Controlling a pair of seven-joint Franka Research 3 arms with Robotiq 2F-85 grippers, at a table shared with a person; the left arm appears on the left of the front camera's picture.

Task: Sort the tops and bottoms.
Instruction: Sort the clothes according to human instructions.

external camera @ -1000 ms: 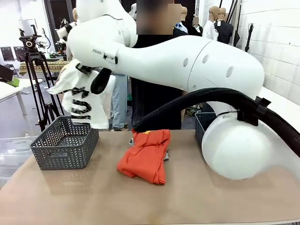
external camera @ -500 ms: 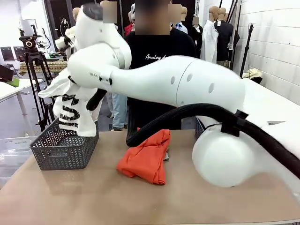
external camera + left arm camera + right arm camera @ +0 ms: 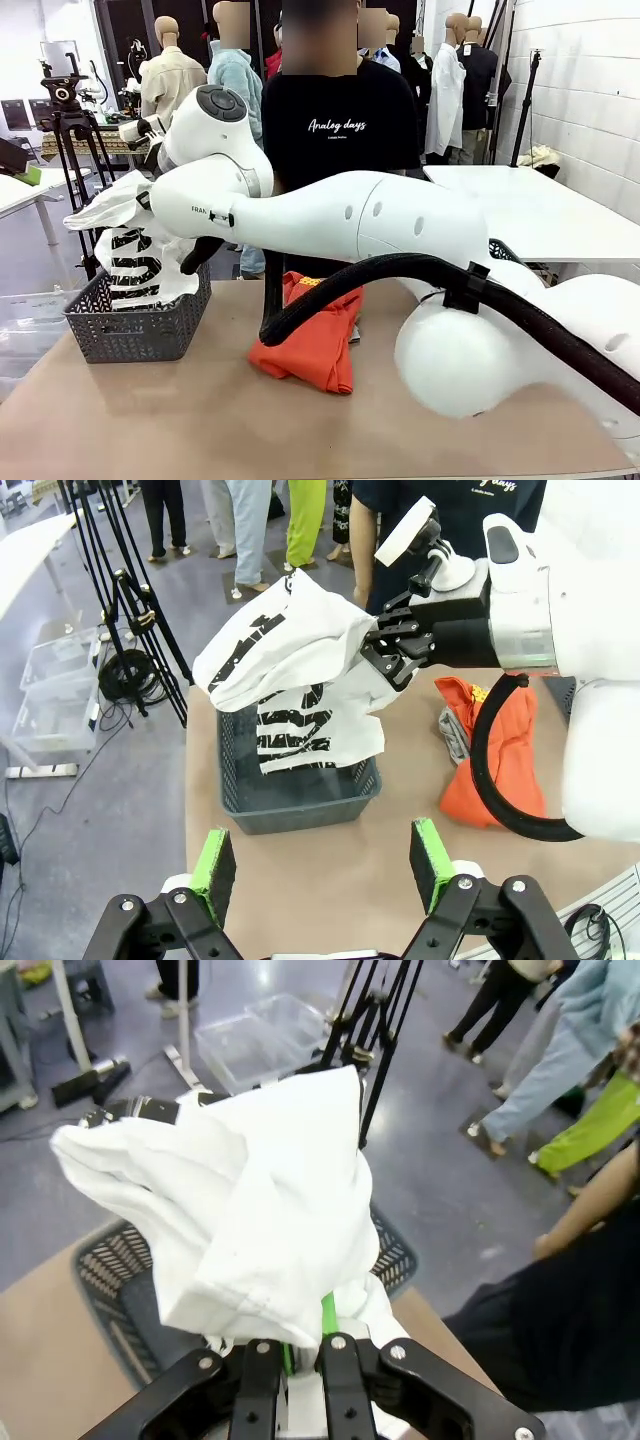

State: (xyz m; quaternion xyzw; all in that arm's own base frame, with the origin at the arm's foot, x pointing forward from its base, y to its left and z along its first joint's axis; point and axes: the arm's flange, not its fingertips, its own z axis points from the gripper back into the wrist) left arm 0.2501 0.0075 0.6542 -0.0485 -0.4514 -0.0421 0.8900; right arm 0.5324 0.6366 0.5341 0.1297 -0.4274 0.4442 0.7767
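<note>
**Item 1, white tee [image 3: 135, 260] with black print.** Soft, crumpled, bunched at 1 upper fold. It hung from the right end effector [image 3: 392, 652], whose fingers were closed tight on that fold. The printed panel draped straight below the end effector. Its lower part reached into the grey mesh basket [image 3: 130, 335] directly beneath.

**Item 2, bright orange top [image 3: 315, 340].** Folded in a loose heap on the tabletop [image 3: 200, 420]. It lay lower than the right end effector and off to its side, apart from the basket.

**Item 3, light grey garment [image 3: 452, 730].** 1 edge showed, touching the orange heap on the side nearer the basket.

**Left end effector [image 3: 322, 858].** Fingers spread wide, nothing between the green pads [image 3: 213, 865]. The basket and tee sat ahead of it and lower.

**Change against 1 second earlier.** The right end effector had come down. The tee, then hanging clear above the basket rim, now dipped inside it. The orange heap had not moved.
</note>
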